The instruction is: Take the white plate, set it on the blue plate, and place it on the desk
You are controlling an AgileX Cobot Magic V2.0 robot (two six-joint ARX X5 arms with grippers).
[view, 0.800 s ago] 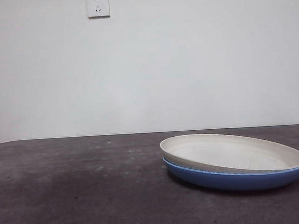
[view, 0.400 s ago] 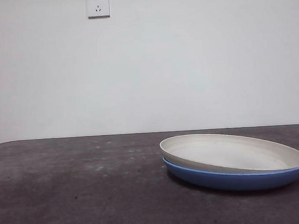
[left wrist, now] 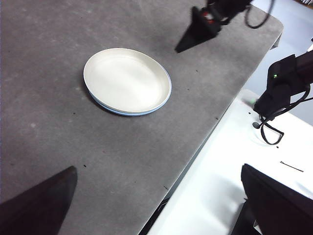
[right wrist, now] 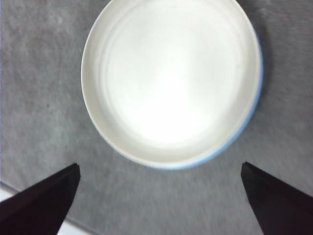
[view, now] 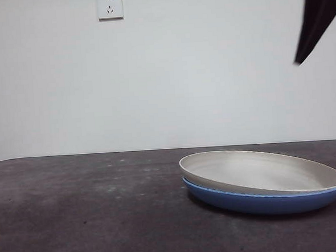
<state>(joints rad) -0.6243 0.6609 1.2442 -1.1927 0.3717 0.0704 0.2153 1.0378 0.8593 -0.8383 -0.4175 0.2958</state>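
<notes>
You now have a dark claw tip at the two o'clock corner of the front view that was absent half a second ago; the plates have not shifted in that time. The white plate [view: 262, 171] sits nested in the blue plate [view: 264, 201], slightly tilted, its rim higher on the nine o'clock side of the front view, so only a blue crescent shows beneath it; both rest on the tabletop [view: 88, 222], toward four o'clock in that view.

The right claw [right wrist: 159, 196] hangs higher than the stack and off to its right, its jaws spread wide with the white plate's rim between them in its own view; this is the arm you see arriving. The left claw [left wrist: 156, 200] waits well apart from the plates, jaws also wide apart and holding nothing.

I judge stacking done; what remains is lifting the white plate out and setting it on bare tabletop; expect a thin, low rim to pinch.
</notes>
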